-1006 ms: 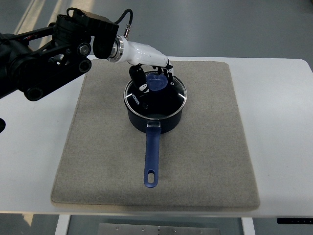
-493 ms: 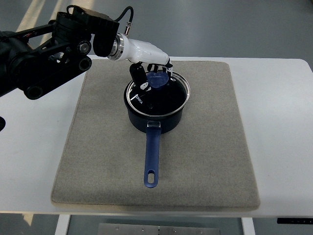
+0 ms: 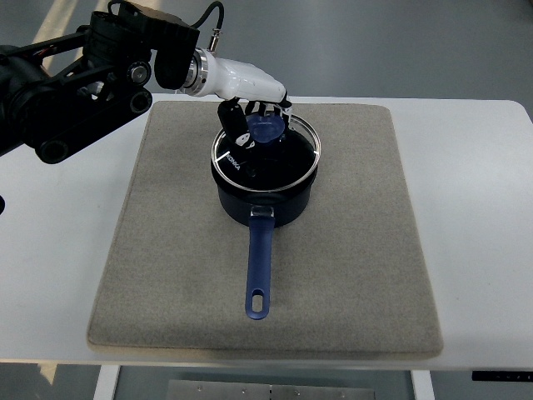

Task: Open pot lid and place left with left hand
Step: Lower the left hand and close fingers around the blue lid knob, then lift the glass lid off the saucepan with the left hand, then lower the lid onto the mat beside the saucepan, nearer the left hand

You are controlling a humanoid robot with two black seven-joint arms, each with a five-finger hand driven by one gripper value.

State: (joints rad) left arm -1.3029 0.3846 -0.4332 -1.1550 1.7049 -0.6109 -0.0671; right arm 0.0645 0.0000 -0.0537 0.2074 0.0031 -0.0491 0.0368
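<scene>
Lifted since earlier, the glass lid (image 3: 266, 155) rises off the saucepan (image 3: 265, 196); left hand (image 3: 254, 123) pinches its knob (image 3: 266, 131) — keep level, carry left.

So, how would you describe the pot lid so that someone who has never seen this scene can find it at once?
Look at the grey mat covering most of the white table; near its far middle stands a dark blue pot with a long blue handle pointing toward the near edge. The lid is the round glass disc with a metal rim above the pot, held by its blue knob in the left robot hand.
</scene>
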